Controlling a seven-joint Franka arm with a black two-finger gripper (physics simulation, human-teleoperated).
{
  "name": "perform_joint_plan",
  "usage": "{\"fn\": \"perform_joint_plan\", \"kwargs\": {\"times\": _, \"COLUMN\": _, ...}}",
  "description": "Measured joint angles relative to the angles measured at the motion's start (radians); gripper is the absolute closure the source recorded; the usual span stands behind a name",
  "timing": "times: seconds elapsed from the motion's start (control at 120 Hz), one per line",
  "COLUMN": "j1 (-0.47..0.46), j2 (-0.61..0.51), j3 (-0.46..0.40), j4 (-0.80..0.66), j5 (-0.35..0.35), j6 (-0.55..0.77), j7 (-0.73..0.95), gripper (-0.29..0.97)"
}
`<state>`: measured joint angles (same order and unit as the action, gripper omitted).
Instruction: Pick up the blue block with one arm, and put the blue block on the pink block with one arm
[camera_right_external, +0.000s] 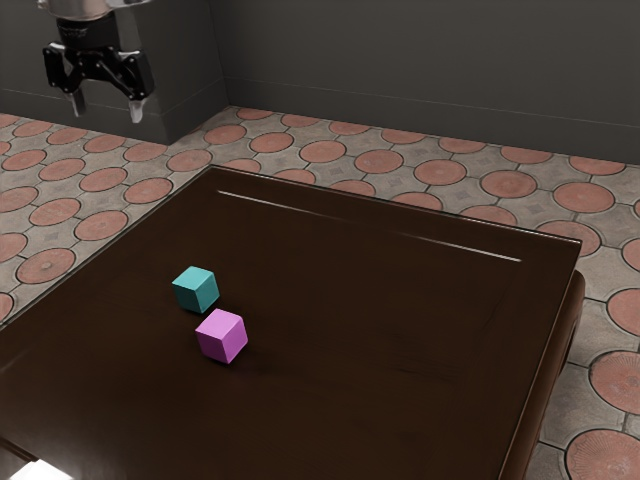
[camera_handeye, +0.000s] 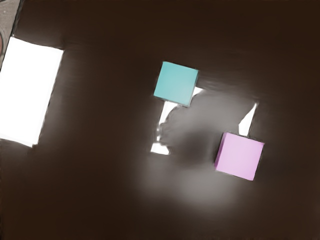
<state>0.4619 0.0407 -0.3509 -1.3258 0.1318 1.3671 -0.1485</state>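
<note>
The table (camera_right_external: 420, 330) runs closest to the lens, dark and glossy, and the pink block (camera_right_external: 221, 335) sits on its near part. The blue block (camera_right_external: 195, 289) stands just beyond the pink block, on the side toward the arm. In the exterior view their corners look almost joined. In the wrist view there is bare table between the blue block (camera_handeye: 175, 83) and the pink block (camera_handeye: 239, 156), so they are apart. Both lie flat, and the blue one is turned slightly relative to the pink one.

The gripper (camera_right_external: 106, 103) hangs high and well away from the pink block, toward the exterior view's upper left. Its jaws are spread and hold nothing.

The step in hand is the reach for the blue block, and nothing of the task is done yet. To do it well, I would:

- Centre the hand over the blue block before descending.
- Turn the wrist so the fingers meet two opposite flat faces, not the corners.
- Come down straight, since the finger nearer the pink block has the least room and a slanted approach could nudge the target.
- Grip low enough for a firm hold.
- Lift well above the pink block's top before moving across.
</note>
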Motion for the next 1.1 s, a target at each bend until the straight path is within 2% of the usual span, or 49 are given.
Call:
{"fn": "perform_joint_plan", "kwargs": {"times": 0.083, "j1": -0.004, "j2": 0.0, "j3": 0.001, "j4": 0.001, "j5": 0.001, "j6": -0.007, "j7": -0.016, "gripper": 0.0}}
{"fn": "perform_joint_plan", "kwargs": {"times": 0.158, "j1": 0.0, "j2": -0.036, "j3": -0.008, "j4": 0.193, "j5": 0.0, "j6": -0.034, "j7": -0.029, "gripper": 0.0}}
{"fn": "perform_joint_plan", "kwargs": {"times": 0.217, "j1": 0.025, "j2": -0.083, "j3": -0.028, "j4": 0.27, "j5": -0.012, "j6": -0.049, "j7": -0.038, "gripper": 0.0}}
{"fn": "perform_joint_plan", "kwargs": {"times": 0.3, "j1": -0.01, "j2": -0.112, "j3": -0.044, "j4": 0.3, "j5": -0.024, "j6": -0.065, "j7": -0.049, "gripper": 0.0}}
{"fn": "perform_joint_plan", "kwargs": {"times": 0.4, "j1": -0.074, "j2": -0.095, "j3": -0.049, "j4": 0.289, "j5": -0.038, "j6": -0.077, "j7": -0.061, "gripper": 0.0}}
{"fn": "perform_joint_plan", "kwargs": {"times": 0.467, "j1": -0.101, "j2": -0.097, "j3": -0.009, "j4": 0.16, "j5": -0.076, "j6": -0.083, "j7": -0.069, "gripper": 0.0}}
{"fn": "perform_joint_plan", "kwargs": {"times": 0.517, "j1": -0.09, "j2": -0.148, "j3": 0.037, "j4": 0.017, "j5": -0.12, "j6": -0.077, "j7": -0.075, "gripper": 0.0}}
{"fn": "perform_joint_plan", "kwargs": {"times": 0.542, "j1": -0.07, "j2": -0.194, "j3": 0.055, "j4": -0.078, "j5": -0.139, "j6": -0.058, "j7": -0.078, "gripper": 0.0}}
{"fn": "perform_joint_plan", "kwargs": {"times": 0.608, "j1": -0.051, "j2": -0.374, "j3": 0.105, "j4": -0.444, "j5": -0.178, "j6": 0.034, "j7": -0.085, "gripper": 0.0}}
{"fn": "perform_joint_plan", "kwargs": {"times": 0.667, "j1": -0.046, "j2": -0.402, "j3": 0.131, "j4": -0.576, "j5": -0.204, "j6": 0.107, "j7": -0.089, "gripper": 0.0}}
{"fn": "perform_joint_plan", "kwargs": {"times": 0.717, "j1": -0.054, "j2": -0.377, "j3": 0.139, "j4": -0.618, "j5": -0.217, "j6": 0.168, "j7": -0.093, "gripper": 0.0}}
{"fn": "perform_joint_plan", "kwargs": {"times": 0.783, "j1": -0.216, "j2": -0.338, "j3": 0.27, "j4": -0.627, "j5": -0.204, "j6": 0.235, "j7": -0.1, "gripper": 0.0}}
{"fn": "perform_joint_plan", "kwargs": {"times": 0.842, "j1": -0.275, "j2": -0.321, "j3": 0.309, "j4": -0.63, "j5": -0.178, "j6": 0.284, "j7": -0.108, "gripper": 0.0}}
{"fn": "perform_joint_plan", "kwargs": {"times": 1.1, "j1": -0.304, "j2": 0.02, "j3": 0.343, "j4": -0.634, "j5": -0.064, "j6": 0.637, "j7": -0.071, "gripper": 0.0}}
